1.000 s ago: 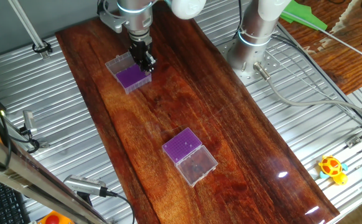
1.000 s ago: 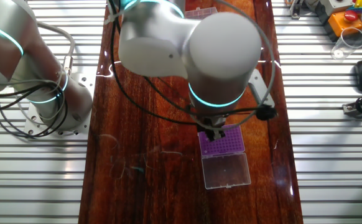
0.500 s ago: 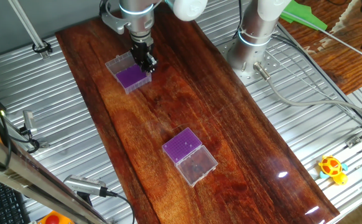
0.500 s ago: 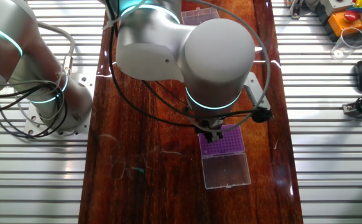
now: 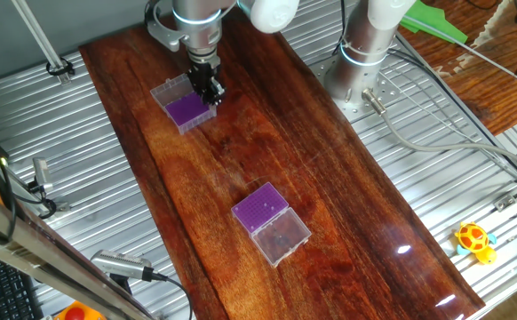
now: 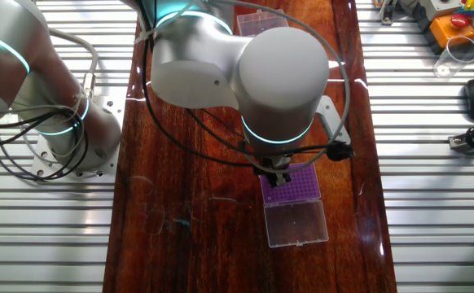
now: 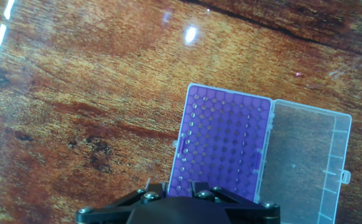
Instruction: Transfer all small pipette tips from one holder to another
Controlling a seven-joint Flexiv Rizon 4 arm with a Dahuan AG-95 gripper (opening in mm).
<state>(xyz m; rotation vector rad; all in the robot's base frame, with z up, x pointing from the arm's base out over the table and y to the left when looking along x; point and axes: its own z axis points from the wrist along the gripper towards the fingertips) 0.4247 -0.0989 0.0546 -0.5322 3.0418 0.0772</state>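
At the far left of the wooden bench in one fixed view, the gripper hangs over the right edge of an open purple tip holder, its clear lid folded back on the far side; from this angle I cannot tell whether the jaws are spread or pressed together. Nearer the camera, well apart from the first, sits a second purple holder with its clear lid lying open on the near-right side. A yellow toy rests on the ribbed metal at the far right, and the arm's base stands just off the bench at the top. Seen from the other fixed view, the arm's large white joint covers most of the gripper, which sits at the far edge of the purple holder; the clear lid lies flat on the near side, and the second holder shows partly at the top. Through the hand view, the purple holder fills the lower middle, its grid of holes plain, with the lid open to the right; the gripper's two black fingers show at the bottom edge, with a small gap between them.
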